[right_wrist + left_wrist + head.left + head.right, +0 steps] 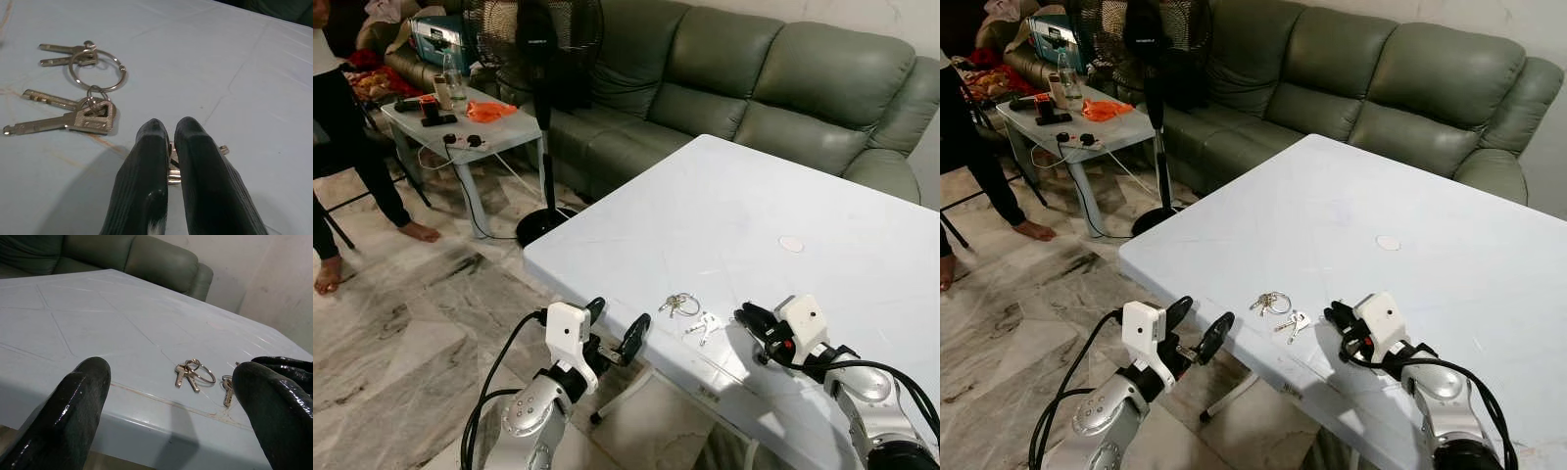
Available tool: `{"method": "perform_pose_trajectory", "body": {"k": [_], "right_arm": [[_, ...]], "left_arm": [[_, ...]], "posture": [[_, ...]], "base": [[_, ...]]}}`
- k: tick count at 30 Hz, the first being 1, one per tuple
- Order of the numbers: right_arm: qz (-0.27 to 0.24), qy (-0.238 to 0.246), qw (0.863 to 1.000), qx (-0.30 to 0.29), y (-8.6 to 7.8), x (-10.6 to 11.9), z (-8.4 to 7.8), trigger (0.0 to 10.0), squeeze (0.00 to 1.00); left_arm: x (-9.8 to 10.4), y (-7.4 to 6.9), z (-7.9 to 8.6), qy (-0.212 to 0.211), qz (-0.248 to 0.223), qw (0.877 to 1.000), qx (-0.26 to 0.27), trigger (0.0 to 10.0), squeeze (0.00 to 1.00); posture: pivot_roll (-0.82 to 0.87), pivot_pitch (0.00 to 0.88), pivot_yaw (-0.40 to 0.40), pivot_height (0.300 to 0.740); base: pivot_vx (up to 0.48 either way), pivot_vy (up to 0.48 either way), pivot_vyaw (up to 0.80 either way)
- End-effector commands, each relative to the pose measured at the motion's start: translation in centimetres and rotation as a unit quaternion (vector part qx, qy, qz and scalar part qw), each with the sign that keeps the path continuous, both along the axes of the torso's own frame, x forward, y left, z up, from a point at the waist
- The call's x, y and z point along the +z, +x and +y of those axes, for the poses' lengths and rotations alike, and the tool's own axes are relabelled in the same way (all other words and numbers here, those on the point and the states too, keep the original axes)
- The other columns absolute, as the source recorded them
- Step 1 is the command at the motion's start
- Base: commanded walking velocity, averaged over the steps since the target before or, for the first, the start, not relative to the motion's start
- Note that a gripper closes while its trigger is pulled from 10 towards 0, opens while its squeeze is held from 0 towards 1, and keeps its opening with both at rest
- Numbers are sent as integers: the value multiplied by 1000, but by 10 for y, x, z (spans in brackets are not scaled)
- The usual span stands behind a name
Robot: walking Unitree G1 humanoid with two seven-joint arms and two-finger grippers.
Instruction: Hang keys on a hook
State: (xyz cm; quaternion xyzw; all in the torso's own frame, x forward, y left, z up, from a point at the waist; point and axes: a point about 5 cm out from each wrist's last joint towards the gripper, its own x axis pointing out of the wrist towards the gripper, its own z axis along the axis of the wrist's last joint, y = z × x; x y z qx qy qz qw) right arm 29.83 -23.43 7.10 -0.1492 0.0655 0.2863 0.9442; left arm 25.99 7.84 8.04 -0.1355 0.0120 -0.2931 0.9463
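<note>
While the right gripper (168, 147) rests low on the white table (724, 206) with its 2 black fingers pressed almost together, a small metal piece, seemingly another key or ring, shows lying beneath the tips in the right wrist view; what exactly it is cannot be told. Just beside those tips lie 2 loose sets: a large ring with 2 keys (85, 61) and a smaller ring carrying 2 longer keys (73, 115), linked or at least touching at the rings. In the head views both sets sit near the table's front edge, between the 2 grippers.

The left gripper (612, 331) hovers off the table's edge with its fingers spread wide, holding nothing.

No hook can be seen, so the step in hand looks like securing the keys before carrying them off. To do it well, the right gripper should make sure that the pinch lands on a ring or a key's head, not a thin blade that may swivel out. A slow, straight lift would show whether the other keys come along or stay flat. Flat metal on a smooth top slips easily, so firm closure matters. A person (342, 127) stands near the side table (499, 132), well apart from the work.
</note>
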Motion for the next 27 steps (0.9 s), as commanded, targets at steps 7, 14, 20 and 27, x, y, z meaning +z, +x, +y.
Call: {"method": "perform_pose_trajectory", "body": {"k": [7,14,20,27], "right_arm": [[5,-16,1000,-3,-2,-2,-5,10000,0],[-1,-17,1000,-5,-1,-1,-5,2627,0],[-5,-13,1000,-7,1,1,-5,0,0],[-9,-10,1000,-9,0,1,-6,0,0]], "left_arm": [[6,1,-7,-12,-5,1000,-3,10000,0],[6,1,-6,-14,-6,1000,-1,10000,0],[6,1,-6,-15,-5,1000,-1,10000,0],[7,0,-7,-16,-5,1000,-1,10000,0]], "posture": [[-4,23,-69,740],[0,23,-70,740],[0,23,-70,740],[-2,24,-72,740]], "base": [[0,0,0],[0,0,0],[0,0,0],[0,0,0]]}}
